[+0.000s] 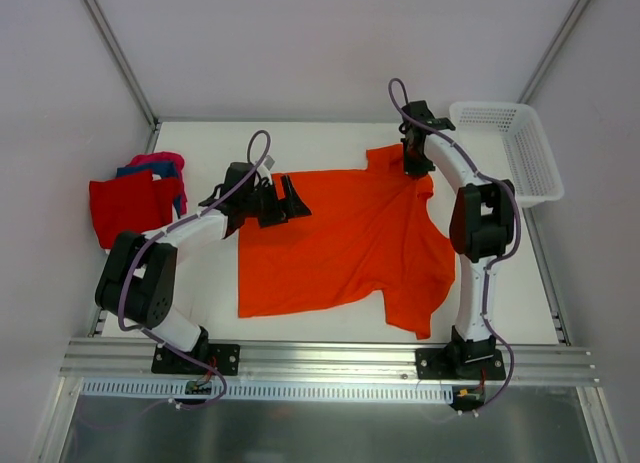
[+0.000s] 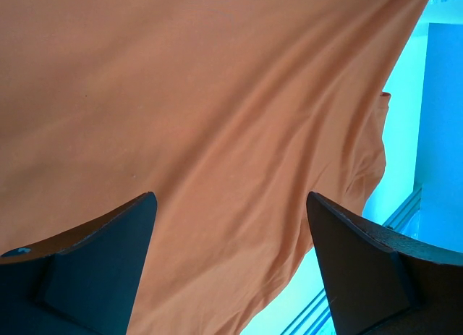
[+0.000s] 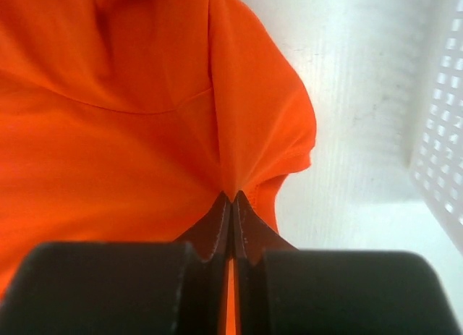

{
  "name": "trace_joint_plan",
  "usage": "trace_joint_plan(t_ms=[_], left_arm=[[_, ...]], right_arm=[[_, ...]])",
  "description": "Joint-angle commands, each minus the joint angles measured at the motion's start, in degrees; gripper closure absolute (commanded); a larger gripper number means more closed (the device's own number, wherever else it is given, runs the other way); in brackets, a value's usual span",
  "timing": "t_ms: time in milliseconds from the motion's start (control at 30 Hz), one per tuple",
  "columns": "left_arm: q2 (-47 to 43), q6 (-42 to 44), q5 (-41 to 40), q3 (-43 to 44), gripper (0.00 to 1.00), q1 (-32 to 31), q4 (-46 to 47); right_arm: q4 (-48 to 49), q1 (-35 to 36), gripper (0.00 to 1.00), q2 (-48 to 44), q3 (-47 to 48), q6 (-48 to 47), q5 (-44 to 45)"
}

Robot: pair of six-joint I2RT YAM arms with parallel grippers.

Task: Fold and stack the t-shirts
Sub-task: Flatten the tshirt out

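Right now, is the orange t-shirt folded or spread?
Spread: the orange t-shirt lies open across the table, both sleeves out, unfolded.

A t-shirt (image 1: 340, 243) lies spread on the table (image 1: 300, 143), other t-shirts (image 1: 135, 203) left of it, a basket (image 1: 505, 148) far right.

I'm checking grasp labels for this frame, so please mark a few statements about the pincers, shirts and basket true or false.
1. The right pincer is shut on the orange t-shirt. True.
2. The left pincer clamps the shirt's hem. False: its jaws stand open, gripping nothing.
3. The basket sits on the left side. False: it is at the far right.
4. A pile of shirts, red, blue and pink, lies on the left. True.
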Motion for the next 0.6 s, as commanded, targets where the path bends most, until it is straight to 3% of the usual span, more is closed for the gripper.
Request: trace_joint_plan(t_ms=[0, 133, 167, 200, 267, 433, 533, 567], left_arm=[[0.26, 0.48, 2.49, 2.01, 0.14, -0.29, 0.40], [0.96, 0.31, 3.63, 1.84, 0.15, -0.38, 0.22], [0.88, 0.31, 3.90, 1.66, 0.16, -0.38, 0.14], [0.79, 0.48, 4.16, 1.66, 0.16, -0.38, -0.21], [0.18, 0.66, 4.34, 1.31, 0.16, -0.38, -0.30], [-1.41, 2.06, 2.76, 1.04, 0.15, -0.38, -1.35], [-1.58, 2.33, 3.02, 1.92, 0.15, -0.38, -2.15], [-1.67, 2.33, 3.19, 2.01, 0.15, -0.38, -2.15]], right_arm=[[0.30, -0.22, 0.99, -3.92, -1.09, 0.01, 2.44], [-0.49, -0.14, 0.96, -3.31, -2.15, 0.36, 1.65], [-0.67, -0.22, 0.61, -3.13, -2.67, 0.45, 1.65], [-0.76, -0.22, 0.42, -2.87, -2.94, 0.62, 1.13], [-0.58, -0.22, 0.30, -3.04, -3.90, 1.15, 1.21], [1.26, -0.31, 0.31, -5.76, -7.24, 2.46, 1.83], [1.26, -0.22, 0.61, -7.96, -9.18, 3.60, 1.21], [1.26, -0.14, 0.87, -9.18, -10.14, 3.96, 1.12]])
